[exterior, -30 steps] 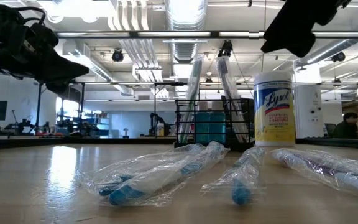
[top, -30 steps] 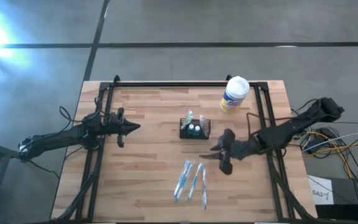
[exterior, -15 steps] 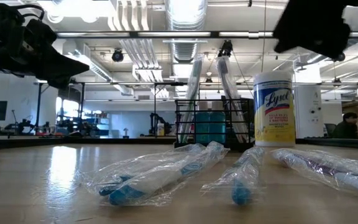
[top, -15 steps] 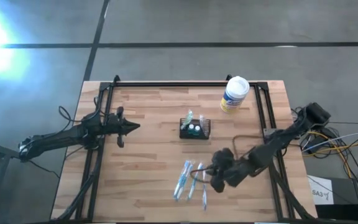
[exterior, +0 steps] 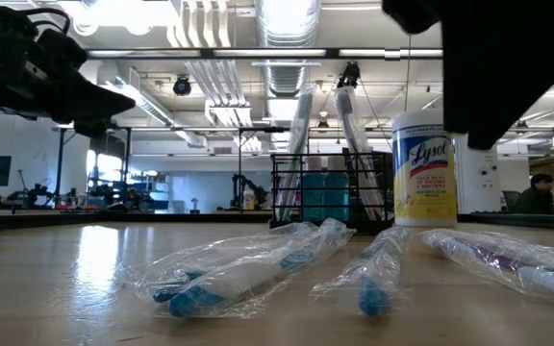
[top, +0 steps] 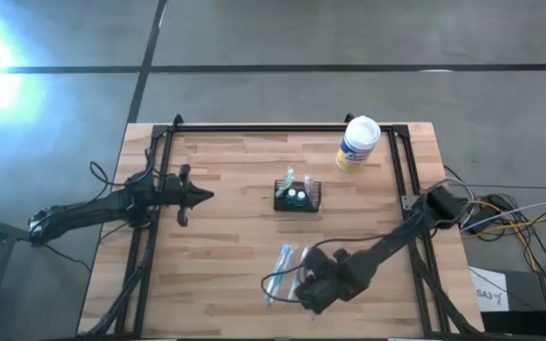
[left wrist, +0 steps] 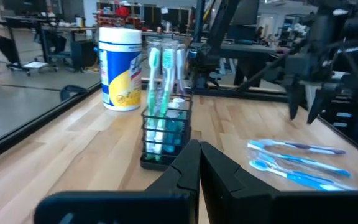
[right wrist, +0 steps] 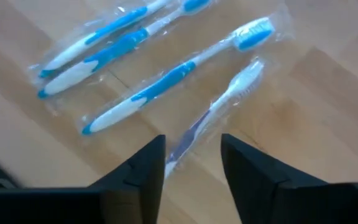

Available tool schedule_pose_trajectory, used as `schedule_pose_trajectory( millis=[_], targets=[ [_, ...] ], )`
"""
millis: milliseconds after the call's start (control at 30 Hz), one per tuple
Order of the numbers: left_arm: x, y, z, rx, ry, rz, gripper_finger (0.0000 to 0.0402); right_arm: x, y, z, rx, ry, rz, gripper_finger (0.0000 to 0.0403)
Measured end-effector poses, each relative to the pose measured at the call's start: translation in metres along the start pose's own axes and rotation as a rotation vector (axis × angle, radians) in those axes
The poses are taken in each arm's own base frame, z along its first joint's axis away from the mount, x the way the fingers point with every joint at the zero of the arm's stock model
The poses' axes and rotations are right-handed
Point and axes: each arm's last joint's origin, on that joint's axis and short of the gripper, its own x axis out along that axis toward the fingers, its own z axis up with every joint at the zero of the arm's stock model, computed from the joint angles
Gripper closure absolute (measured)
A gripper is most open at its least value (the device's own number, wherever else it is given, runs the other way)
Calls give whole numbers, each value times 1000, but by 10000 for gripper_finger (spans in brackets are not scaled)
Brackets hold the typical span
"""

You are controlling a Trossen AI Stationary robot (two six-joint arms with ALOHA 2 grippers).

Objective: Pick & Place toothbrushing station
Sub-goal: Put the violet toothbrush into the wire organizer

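While the small black wire-mesh toothbrush caddy (top: 297,196) stands mid-table, the right gripper (right wrist: 191,163) hovers fingers apart over clear-wrapped blue toothbrushes (right wrist: 166,84) in front of it. The left gripper (top: 200,195), pinched together, waits well off to the caddy's side

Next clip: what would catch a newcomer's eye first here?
Probably the right gripper, open and hanging over the wrapped toothbrushes at the table's near edge, lined up with the purple-handled one. Next, the black wire caddy mid-table with toothbrushes upright in it, and the white canister at the far right. The left gripper waits shut at left.
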Motion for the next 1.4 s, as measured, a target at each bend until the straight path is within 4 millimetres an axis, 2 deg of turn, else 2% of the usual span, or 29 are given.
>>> schedule_pose_trajectory(
  millis=[200, 367, 533, 700, 800, 933, 1300, 1400],
  targets=[
    [0, -1, -1, -6, 11, -50, 392, 26, 14, -3, 2, 8, -57, 192],
    [0, -1, -1, -7, 11, -51, 392, 40, 9, -5, 86, 10, -166, 157],
    [0, -1, -1, -20, 13, -53, 392, 50, 7, -3, 101, 7, -196, 141],
    [0, -2, -1, -21, 13, -56, 392, 59, 5, -1, 52, 29, -221, 141],
    [0, -2, -1, -21, 15, -56, 392, 64, 2, 0, 11, 35, -234, 156],
    [0, -2, -1, -22, 16, -58, 392, 68, 0, 1, -50, 48, -228, 197],
    [0, -2, -2, -38, 19, -68, 392, 65, 0, 2, -198, 70, -205, 379],
    [0, -2, -2, -48, 20, -70, 392, 55, 0, 4, -220, 66, -180, 385]
  ],
)
